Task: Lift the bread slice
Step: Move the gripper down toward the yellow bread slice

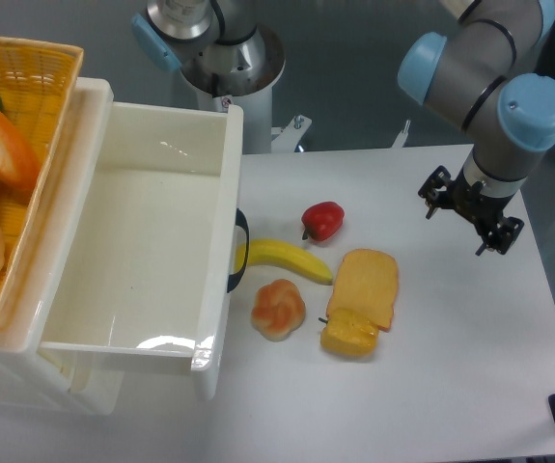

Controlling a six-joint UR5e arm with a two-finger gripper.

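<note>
1. I am viewing a white table (470, 386) from above; it is filling the right and lower part of the view, with grey floor showing beyond its far and right edges.
2. The arm (494, 77) is reaching in from the upper right, and its gripper (470, 214) is hanging over bare table near the right edge. I cannot tell how far its fingers are spread; it is holding nothing.
3. The bread slice (366, 285) is lying flat near the table's centre, well apart from the gripper and to its lower left.
4. A yellow pepper (348, 334) is sitting against the slice's near edge, touching it.
5. A knotted bun (278, 309) is resting just left of the pepper, a banana (282, 258) is lying above the bun, and a red pepper (323, 221) is sitting just beyond the banana.
6. A white bin (132, 241) is occupying the left side, with a dark handle (239, 251) facing the banana.
7. A yellow basket (16, 116) is sitting at the far left, partly cut off.
8. A second robot base (214, 48) is standing behind the bin at the top.
</note>
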